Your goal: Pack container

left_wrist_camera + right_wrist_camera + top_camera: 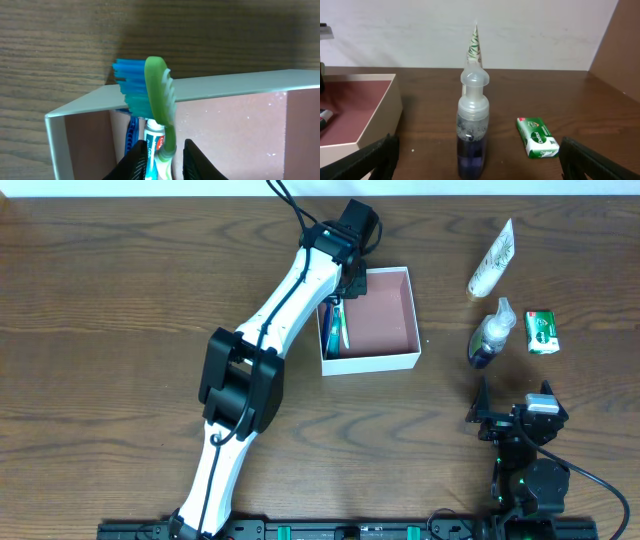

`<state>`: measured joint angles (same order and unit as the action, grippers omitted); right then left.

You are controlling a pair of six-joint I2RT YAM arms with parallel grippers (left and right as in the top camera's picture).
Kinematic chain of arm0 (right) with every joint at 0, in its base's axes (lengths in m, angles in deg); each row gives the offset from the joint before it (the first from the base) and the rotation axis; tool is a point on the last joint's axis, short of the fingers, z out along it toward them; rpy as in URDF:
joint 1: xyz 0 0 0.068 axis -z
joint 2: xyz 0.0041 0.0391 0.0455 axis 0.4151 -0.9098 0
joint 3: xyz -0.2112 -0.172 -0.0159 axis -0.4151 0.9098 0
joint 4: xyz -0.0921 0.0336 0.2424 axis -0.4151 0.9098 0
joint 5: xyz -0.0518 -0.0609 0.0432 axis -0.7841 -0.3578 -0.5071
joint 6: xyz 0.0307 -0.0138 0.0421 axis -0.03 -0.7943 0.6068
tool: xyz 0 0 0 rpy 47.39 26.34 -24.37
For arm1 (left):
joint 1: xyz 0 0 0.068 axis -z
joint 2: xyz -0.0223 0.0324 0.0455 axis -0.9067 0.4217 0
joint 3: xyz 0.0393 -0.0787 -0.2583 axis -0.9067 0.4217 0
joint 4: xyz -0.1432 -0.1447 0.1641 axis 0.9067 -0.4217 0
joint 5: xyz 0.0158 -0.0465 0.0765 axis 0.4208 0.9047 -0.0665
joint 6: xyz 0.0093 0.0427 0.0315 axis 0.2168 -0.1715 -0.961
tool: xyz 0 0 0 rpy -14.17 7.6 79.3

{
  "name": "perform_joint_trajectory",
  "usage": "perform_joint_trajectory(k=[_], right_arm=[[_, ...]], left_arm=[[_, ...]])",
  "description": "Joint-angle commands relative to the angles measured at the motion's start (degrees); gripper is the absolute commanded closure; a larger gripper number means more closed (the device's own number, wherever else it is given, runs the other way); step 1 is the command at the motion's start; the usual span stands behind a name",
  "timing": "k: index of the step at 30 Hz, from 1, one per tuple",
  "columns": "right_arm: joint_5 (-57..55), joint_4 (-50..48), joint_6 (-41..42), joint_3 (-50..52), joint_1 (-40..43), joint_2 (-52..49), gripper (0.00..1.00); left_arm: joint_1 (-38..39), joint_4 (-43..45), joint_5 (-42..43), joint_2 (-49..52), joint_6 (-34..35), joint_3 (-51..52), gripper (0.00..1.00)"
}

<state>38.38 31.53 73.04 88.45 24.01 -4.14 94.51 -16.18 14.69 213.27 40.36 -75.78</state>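
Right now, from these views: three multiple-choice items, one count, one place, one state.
1. Toiletries outside the container? A) one B) five C) three
2. The green soap packet is: A) in the container B) right of the bottle C) left of the container
3. The left hand is: A) shut on the toothbrush B) open, empty C) out of view

1 C: the tube, bottle and soap packet sit apart from it.
2 B: the overhead view shows it beside the bottle.
3 B: its fingers stand open around the green handle.
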Motion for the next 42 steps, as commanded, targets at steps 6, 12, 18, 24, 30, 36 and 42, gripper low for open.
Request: perform_joint_trajectory(k=[6, 12, 18, 24, 30, 36, 42], right_arm=[[0.02, 0.24, -0.39, 0.11, -0.63, 0.31, 0.01], [0.04, 0.26, -0.39, 0.11, -0.63, 0.31, 0.01], [0.04, 0.26, -0.39, 0.11, -0.63, 0.31, 0.01], [0.04, 0.24, -0.37, 0.11, -0.63, 0.31, 0.01], [0.04, 0.24, -0.39, 0.11, -0.63, 0.31, 0.01], [0.02, 0.26, -0.37, 0.11, -0.63, 0.31, 0.01], [0.04, 0.24, -0.39, 0.11, -0.63, 0.31, 0.01]], left_arm=[[-0.28, -0.39, -1.29, 1.88, 0.50, 0.37, 0.75], [-0.28, -0.35, -1.29, 1.95, 0.50, 0.37, 0.91], [-0.28, -0.42, -1.29, 1.95, 0.50, 0.37, 0.94], [-0.28, -2.69, -0.59, 0.81, 0.50, -0.26, 0.94], [-0.28, -3.21, -0.59, -3.93, -0.28, -1.73, 0.94], [-0.22, -4.85, -0.09, -7.96, -1.51, -1.75, 0.94], [0.26, -7.78, 2.19, -7.91, -4.31, -1.64, 0.95]])
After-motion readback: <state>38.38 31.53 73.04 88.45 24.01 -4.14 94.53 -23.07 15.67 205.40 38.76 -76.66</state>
